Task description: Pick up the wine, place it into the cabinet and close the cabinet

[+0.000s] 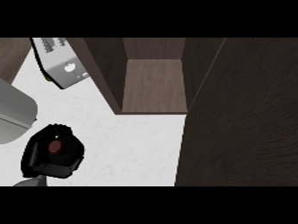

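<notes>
I count one hand (51,153), curled round one wine bottle (56,146). One open cabinet (154,83), one door (248,118) swung out. One grey appliance (6,109) at left, one white device (64,65) up top. One counter (132,148).

Cabinet (154,83) sits at the back centre of the counter (132,140), its interior facing fwd. Its door (248,118) stands open along the right side, reaching toward the front edge. Left hand (51,153) is front-left, curled round the wine (56,146). A grey appliance lies far left; a toaster-like appliance (64,61) sits back-left, just beside the cabinet.
</notes>
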